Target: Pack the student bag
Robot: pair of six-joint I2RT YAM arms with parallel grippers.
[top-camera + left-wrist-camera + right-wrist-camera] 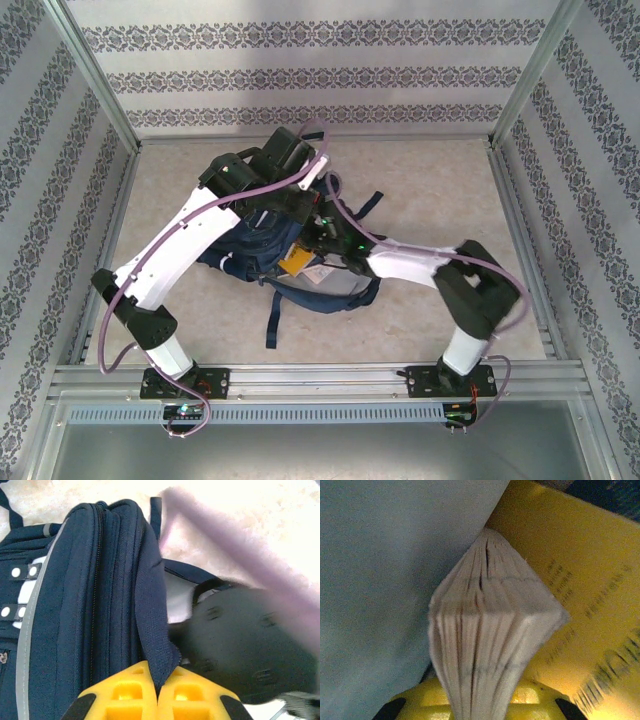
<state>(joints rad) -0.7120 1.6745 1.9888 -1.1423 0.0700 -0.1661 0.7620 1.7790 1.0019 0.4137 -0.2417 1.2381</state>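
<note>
Between the yellow moulded fingers of the left gripper (159, 682), which are pressed together, sits a thin flap of navy woven mesh belonging to the student bag (75, 620). The flap rises straight away from the fingertips, and the bag's padded body lies just left of it, ribbed by zip seams, edged with a grey reflective stripe (24, 650) and dotted with white snap studs (16, 572). Just right of that gripper a rounded matte-black housing (250, 650) of the right arm crowds against the bag's opening, and beyond it a blurred lilac cable (235, 545) slants across the pale, mottled table (240, 500). At that opening the right gripper (480, 705) is opening around the near edge of a book (485, 630), whose off-white page block fans outward from the fingers, the sheets slightly split near the far end. Left of the pages a smooth grey-blue lining (380, 580) presses close; to their right the book's glossy yellow cover (580, 605), printed with dark text too blurred to read, bends away. From above, both arms meet over the bag, which lies mid-table, a dark strap (272, 320) trailing toward the arm bases and patterned wall panels (300, 75) far behind.
</note>
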